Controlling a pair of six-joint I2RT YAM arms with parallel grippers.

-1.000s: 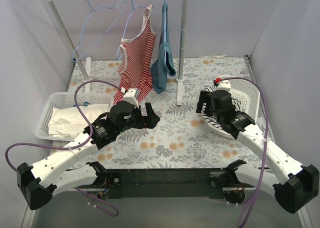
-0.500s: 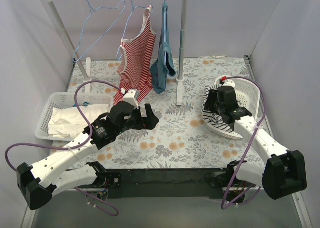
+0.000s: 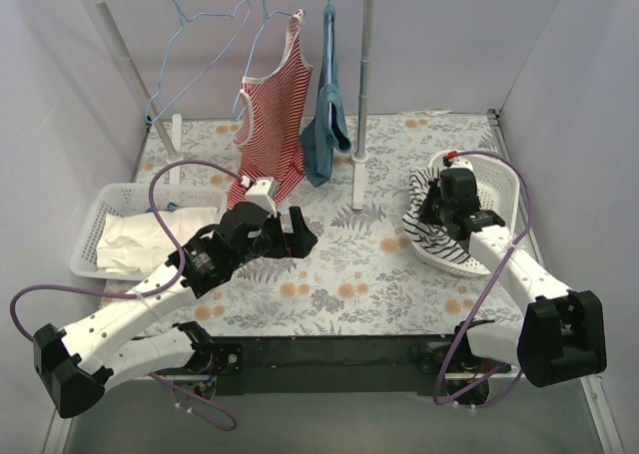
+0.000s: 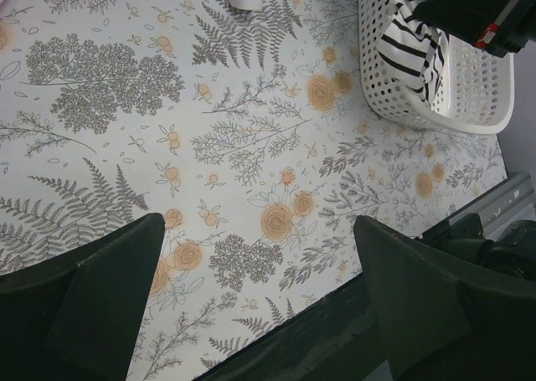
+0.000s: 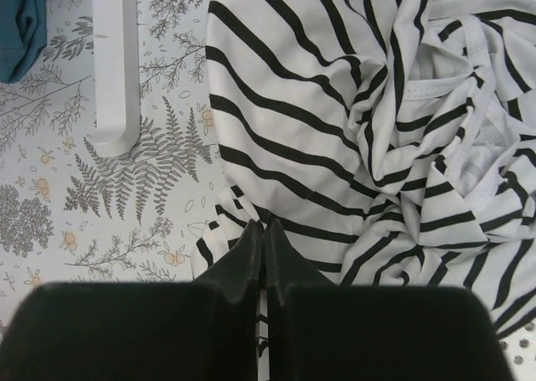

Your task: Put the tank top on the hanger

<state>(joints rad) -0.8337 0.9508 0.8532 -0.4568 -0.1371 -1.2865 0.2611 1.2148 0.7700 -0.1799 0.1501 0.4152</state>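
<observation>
The tank top (image 3: 423, 230), white with thin black stripes, lies crumpled in the right-hand basket and spills over its left rim onto the table. In the right wrist view the tank top (image 5: 335, 130) fills most of the frame. My right gripper (image 3: 431, 215) (image 5: 265, 227) is shut, with a fold of striped cloth pinched between its fingertips. The hanger (image 3: 200, 45), thin light-blue wire, hangs bare at the left of the rack's top bar. My left gripper (image 3: 300, 236) (image 4: 258, 226) hovers open over the middle of the table, holding nothing. The left wrist view catches the tank top (image 4: 410, 38) at the upper right.
The white basket (image 3: 499, 190) (image 4: 469, 105) sits at the right. A second white basket (image 3: 110, 200) at the left holds white cloth (image 3: 140, 236). A red-and-white striped top (image 3: 272, 115) and a blue garment (image 3: 327, 125) hang from the rack. The rack's pole (image 3: 364, 85) and foot (image 5: 113, 71) stand nearby.
My right gripper moved down to the basket's left side and shut on the tank top, drawing cloth over the rim. The left arm stayed put.
</observation>
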